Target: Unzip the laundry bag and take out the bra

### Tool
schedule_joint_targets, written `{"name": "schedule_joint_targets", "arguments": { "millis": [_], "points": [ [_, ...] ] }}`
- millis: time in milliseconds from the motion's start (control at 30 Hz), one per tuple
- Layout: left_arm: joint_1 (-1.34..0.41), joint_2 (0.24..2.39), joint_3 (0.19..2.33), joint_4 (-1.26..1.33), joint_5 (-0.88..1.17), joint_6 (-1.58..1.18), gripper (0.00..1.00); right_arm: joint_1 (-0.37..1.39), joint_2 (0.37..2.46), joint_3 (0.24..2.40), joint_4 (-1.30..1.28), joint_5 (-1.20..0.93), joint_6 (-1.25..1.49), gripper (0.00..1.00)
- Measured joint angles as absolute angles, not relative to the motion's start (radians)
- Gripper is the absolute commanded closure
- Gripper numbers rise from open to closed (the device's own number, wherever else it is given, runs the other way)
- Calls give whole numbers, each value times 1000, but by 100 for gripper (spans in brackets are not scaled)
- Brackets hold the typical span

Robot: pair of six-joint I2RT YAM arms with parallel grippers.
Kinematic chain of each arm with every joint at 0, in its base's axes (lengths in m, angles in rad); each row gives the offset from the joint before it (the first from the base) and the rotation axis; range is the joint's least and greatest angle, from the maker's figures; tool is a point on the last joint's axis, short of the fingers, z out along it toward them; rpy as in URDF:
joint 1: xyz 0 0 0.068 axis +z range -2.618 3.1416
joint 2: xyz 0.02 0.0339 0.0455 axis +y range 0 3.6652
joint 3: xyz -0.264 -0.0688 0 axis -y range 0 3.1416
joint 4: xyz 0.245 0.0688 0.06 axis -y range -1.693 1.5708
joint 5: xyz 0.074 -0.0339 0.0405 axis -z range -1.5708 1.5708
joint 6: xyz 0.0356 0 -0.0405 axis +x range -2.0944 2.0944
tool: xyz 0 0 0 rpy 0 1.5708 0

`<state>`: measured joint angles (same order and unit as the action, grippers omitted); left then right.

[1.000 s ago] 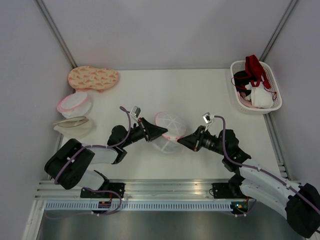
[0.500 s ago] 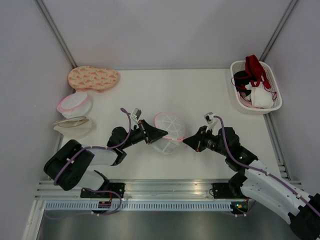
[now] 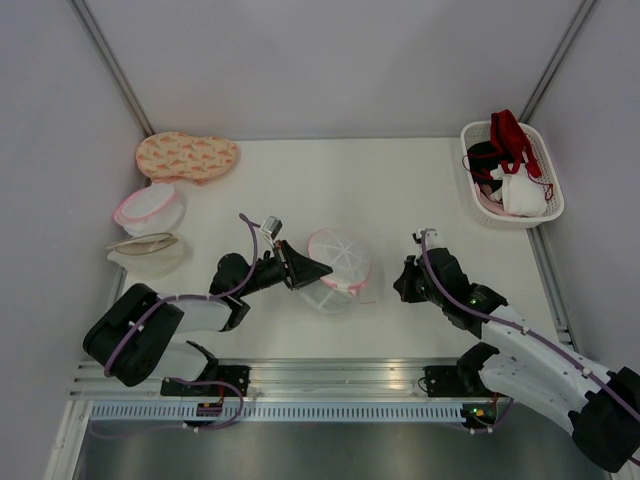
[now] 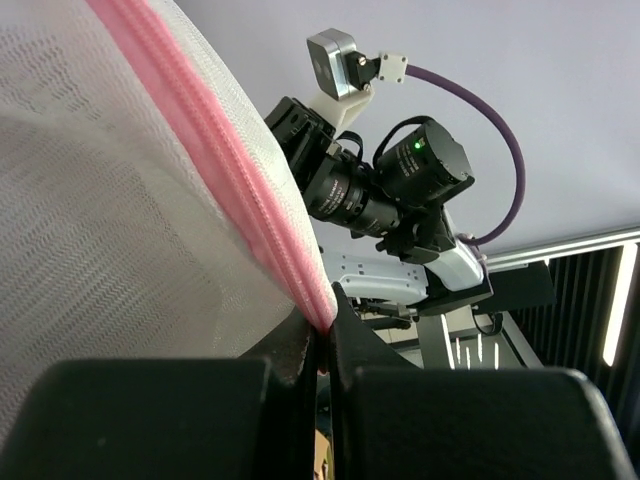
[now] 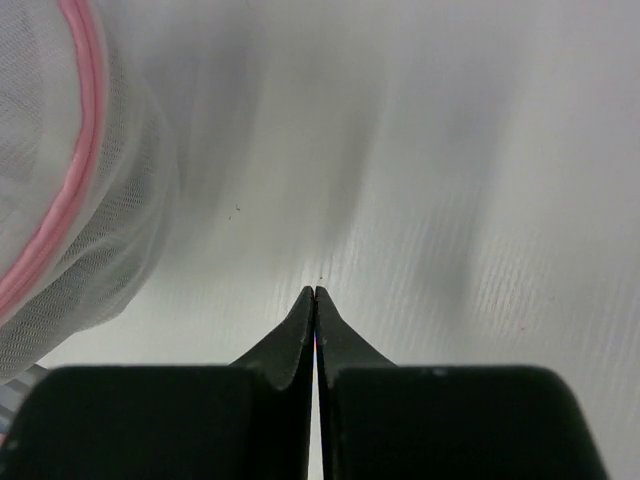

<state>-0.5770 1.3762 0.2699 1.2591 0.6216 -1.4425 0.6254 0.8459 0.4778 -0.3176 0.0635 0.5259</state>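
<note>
the bag [image 3: 340,262] sits mid-bench [image 3: 400,190], a little toward the left arm. the left fingers [image 4: 323,335] are pinching the pink rim [image 4: 225,145] right at its edge, pressed tight with only a sliver of zip tape between them. the right fingers [image 5: 315,300] are pressed together on nothing, hovering over bare bench just beside the bag, not touching it. can't make out the bra through the mesh from any view, so i'm guessing it's in there, and i honestly can't tell how far round the zip is open. stuff i'd worry about: with only one hold on it, that bag is light and floppy, so any tug from the left probably just drags or rolls the whole thing across the bench and the zip doesn't budge. the pinch is also really shallow, right on the lip, so a sideways pull could let the tape slide out. the right side has to spread before it can grab anything, and if it goes in shut it'll just poke the mesh and shove the bag away from the left hold. and if it grabs mesh and not the pull tab, which i can't spot anywhere, it could snag the netting or bunch it into the zip teeth and jam it.
</note>
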Motion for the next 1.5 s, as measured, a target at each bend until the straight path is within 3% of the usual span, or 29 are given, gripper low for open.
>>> {"name": "schedule_joint_targets", "arguments": {
  "millis": [67,167,200,300,767,1233,1500],
  "points": [
    [-577,1376,270,1259,641,-1443,98,625,855,478,-316,61,526,97],
    [-572,1376,270,1259,660,-1443,98,624,843,478,-286,1,528,70],
    [-570,1376,270,1259,664,-1443,98,624,833,477,-268,-33,527,57],
    [-570,1376,270,1259,668,-1443,98,624,777,462,-184,-139,538,48],
    [-570,1376,270,1260,683,-1443,98,624,756,349,81,-409,630,47],
    [-570,1375,270,1260,683,-1444,98,624,597,318,99,-447,670,50],
    [-570,1373,276,1261,683,-1447,98,624,700,315,132,-456,675,51]
  ]
}}
